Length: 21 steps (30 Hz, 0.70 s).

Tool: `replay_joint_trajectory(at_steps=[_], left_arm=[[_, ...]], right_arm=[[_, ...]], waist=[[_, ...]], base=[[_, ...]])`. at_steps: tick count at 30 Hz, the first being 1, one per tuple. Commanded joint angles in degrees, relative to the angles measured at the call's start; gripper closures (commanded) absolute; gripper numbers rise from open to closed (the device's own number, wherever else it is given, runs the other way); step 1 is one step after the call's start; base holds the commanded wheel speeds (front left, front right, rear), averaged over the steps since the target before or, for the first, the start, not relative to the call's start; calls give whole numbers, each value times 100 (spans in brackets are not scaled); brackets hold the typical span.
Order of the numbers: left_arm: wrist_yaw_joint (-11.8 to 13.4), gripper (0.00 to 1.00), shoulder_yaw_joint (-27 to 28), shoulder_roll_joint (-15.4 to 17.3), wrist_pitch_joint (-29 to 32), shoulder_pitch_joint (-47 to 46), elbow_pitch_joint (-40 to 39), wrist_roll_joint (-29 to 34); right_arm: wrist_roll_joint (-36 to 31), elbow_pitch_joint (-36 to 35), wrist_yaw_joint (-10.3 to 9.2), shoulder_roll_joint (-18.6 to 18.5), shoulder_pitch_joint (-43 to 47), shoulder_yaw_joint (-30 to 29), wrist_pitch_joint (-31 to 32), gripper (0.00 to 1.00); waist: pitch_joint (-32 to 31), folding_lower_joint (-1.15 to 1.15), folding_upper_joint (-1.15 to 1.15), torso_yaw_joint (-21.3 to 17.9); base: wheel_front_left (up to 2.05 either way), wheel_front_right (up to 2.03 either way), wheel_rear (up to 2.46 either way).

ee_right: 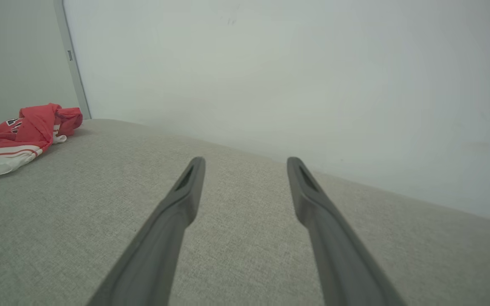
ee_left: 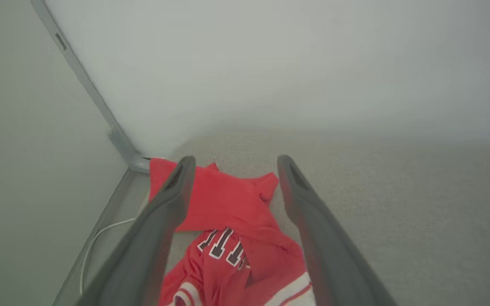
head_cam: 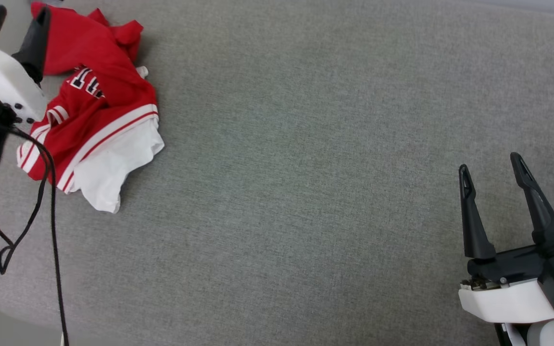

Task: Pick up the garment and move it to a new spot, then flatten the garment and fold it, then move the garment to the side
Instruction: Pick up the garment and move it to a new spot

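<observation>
Garment (head_cam: 99, 120) lay crumpled by your left gripper (head_cam: 19, 14), spread wide, empty; cable (head_cam: 52, 192) crossed its edge; right gripper (head_cam: 493, 166) likewise wide, empty.

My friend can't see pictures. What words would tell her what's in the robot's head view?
A crumpled red jersey T-shirt with white sleeves lies at the upper left of a grey fabric surface. The left gripper hovers open over the shirt's top edge, a black cable hanging below it; the right gripper sits open at the lower right, far from the shirt.
</observation>
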Motion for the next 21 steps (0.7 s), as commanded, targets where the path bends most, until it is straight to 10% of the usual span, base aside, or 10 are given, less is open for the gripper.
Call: replay_joint_trajectory(at_steps=[1, 12, 21], left_arm=[[2, 0, -123, 87, 214, -115, 35, -81], [1, 0, -1714, 839, 2996, -674, 193, -1111], [0, 0, -2115, 678, 3569, -601, 837, -1706]], right_arm=[[-27, -25, -4, 1, -96, -4, -16, 0], [-44, -25, -4, 0, -259, -39, -16, 0], [-61, -25, -4, 0, -385, -91, -16, 0]], waist=[[118, -1, 0, -71], [589, -1, 0, -286], [883, -1, 0, -441]], base=[[0, 0, 0], [0, 0, 0], [0, 0, 0]])
